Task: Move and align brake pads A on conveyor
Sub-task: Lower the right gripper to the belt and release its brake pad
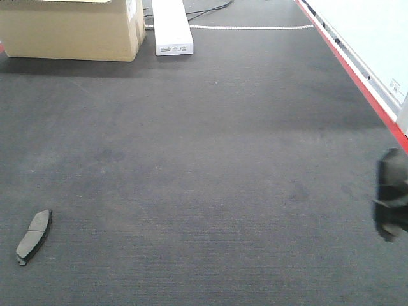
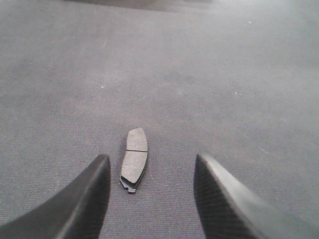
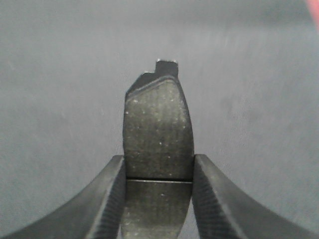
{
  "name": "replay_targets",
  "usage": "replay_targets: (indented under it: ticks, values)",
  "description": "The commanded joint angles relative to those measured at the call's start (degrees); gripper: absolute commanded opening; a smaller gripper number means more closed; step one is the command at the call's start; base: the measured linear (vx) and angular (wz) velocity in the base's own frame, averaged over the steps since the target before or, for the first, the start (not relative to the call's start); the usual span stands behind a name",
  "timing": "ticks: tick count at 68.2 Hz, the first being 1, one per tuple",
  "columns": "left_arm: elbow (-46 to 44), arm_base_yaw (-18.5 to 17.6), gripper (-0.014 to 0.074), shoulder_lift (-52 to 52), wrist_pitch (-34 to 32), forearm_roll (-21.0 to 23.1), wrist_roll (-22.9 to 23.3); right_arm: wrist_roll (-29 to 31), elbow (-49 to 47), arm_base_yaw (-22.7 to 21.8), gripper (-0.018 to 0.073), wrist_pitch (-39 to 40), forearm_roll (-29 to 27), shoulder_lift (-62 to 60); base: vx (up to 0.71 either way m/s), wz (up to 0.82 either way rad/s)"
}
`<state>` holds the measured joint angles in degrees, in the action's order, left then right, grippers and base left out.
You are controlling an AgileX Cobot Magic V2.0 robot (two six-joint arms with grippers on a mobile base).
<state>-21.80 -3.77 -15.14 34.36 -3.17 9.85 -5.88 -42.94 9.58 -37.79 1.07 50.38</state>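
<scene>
One brake pad, dark grey with a centre groove, lies flat on the charcoal conveyor at the near left. The left wrist view shows this brake pad on the belt between the spread fingers of my left gripper, nearer the left finger and touching neither. My right gripper is shut on a second brake pad, gripped across its groove and held above the belt. In the front view the right gripper is a dark blurred shape at the right edge. The left gripper is out of the front view.
A cardboard box and a long white box stand at the belt's far end. A red side rail with a white panel beyond it runs along the right side.
</scene>
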Motion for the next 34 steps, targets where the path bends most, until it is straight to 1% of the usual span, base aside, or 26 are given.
replay_targets:
  ticks: [1, 19, 34]
  values:
    - [-1.5, -0.3, 0.0377, -0.4, -3.6, 0.3, 0.0, 0.1, -5.5, -0.3, -0.0004, 1.9, -1.1, 7.6, 0.0, 0.0]
    - [-1.5, -0.3, 0.0377, -0.4, -3.6, 0.3, 0.0, 0.8, -12.9, -0.3, 0.0002, 1.7, -0.7, 27.4, 0.0, 0.0]
    - [-1.5, -0.3, 0.0377, -0.4, -3.6, 0.3, 0.0, 5.9, -18.8, -0.3, 0.0006, -1.5, -1.1, 39.4, 0.0, 0.0]
